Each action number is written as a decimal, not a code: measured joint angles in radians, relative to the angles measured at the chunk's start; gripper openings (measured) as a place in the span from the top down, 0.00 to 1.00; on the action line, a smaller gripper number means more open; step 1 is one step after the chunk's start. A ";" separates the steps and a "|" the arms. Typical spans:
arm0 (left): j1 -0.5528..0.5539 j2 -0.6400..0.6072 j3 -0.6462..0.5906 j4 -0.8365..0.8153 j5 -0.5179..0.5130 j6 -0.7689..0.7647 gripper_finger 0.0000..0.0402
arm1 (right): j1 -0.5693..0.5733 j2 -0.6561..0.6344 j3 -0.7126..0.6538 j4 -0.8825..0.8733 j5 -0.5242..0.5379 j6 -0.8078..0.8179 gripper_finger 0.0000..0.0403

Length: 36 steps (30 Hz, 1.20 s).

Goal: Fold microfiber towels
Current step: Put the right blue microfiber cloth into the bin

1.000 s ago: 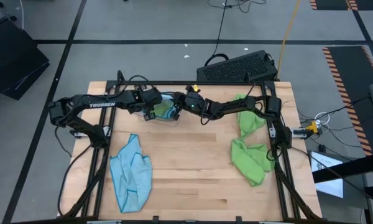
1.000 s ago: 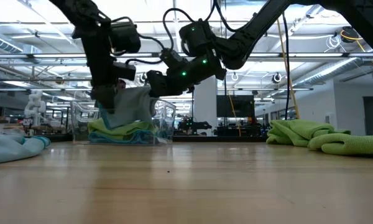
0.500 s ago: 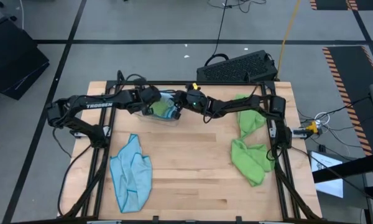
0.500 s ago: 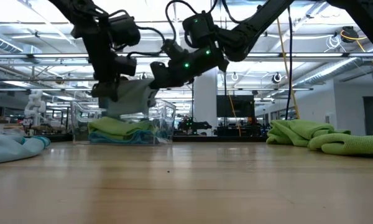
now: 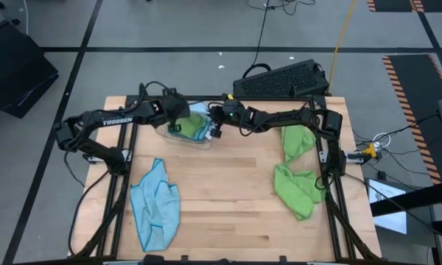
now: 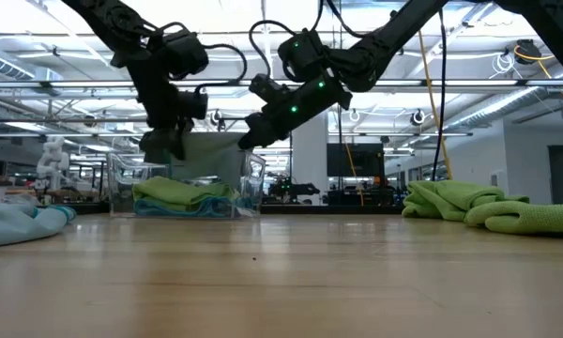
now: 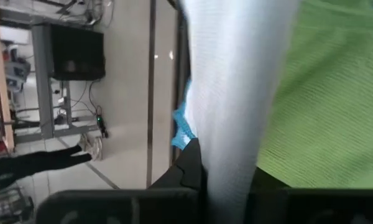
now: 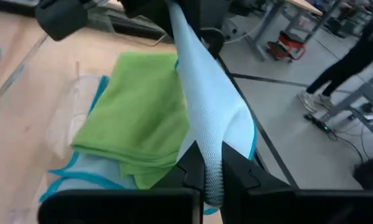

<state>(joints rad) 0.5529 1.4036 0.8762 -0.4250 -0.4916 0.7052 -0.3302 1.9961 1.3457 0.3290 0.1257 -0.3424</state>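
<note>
Risk sits mostly in the stretched cloth: a pale blue microfiber towel (image 8: 205, 118) is pinched at opposite ends by both arms, just above the clear plastic tray (image 5: 178, 136) in the upper middle of the high view. The left gripper (image 5: 178, 121) is clamped shut on one end, and the right gripper (image 8: 212, 177) is clamped shut on the other, the fabric running taut between them. If the arms pull unevenly, I judge the thin cloth could slip from one pinch and drop askew over the tray rim, or drag the folded lime green towel (image 8: 137, 121) lying on top of the stack inside. Lowering too steeply might also snag a finger on the tray's wall and shove the tray along the wooden table (image 5: 228, 199).

Room is tight there: the tray sits close to the table's top edge in the high view, with the black frame rail just behind it. The two arms meet almost nose to nose over it, so sideways travel is limited.

The middle of the table is open. A crumpled light blue towel (image 5: 156, 202) lies at lower left, and two rumpled lime green towels (image 5: 296, 188) lie at right, near the edge, well apart from the tray.
</note>
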 joint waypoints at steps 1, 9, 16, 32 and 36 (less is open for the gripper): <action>-0.002 0.000 -0.008 0.000 0.000 0.008 0.96 | -0.001 0.000 0.000 0.000 -0.002 -0.015 0.97; -0.008 0.000 -0.068 0.037 -0.013 0.023 0.93 | -0.017 0.002 0.000 -0.006 -0.151 -0.055 0.97; -0.032 0.000 -0.070 0.021 -0.048 -0.093 0.97 | -0.017 0.002 0.000 -0.021 -0.180 -0.063 0.96; -0.042 0.000 -0.071 -0.045 0.033 -0.169 0.96 | -0.016 0.002 0.000 -0.069 -0.235 -0.047 0.96; -0.040 0.000 -0.072 -0.068 0.055 -0.195 0.89 | -0.015 0.002 -0.001 -0.092 -0.237 -0.048 0.96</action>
<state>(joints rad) 0.5125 1.4036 0.8039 -0.4933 -0.4363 0.5097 -0.3454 1.9980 1.3449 0.2375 -0.1110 -0.3904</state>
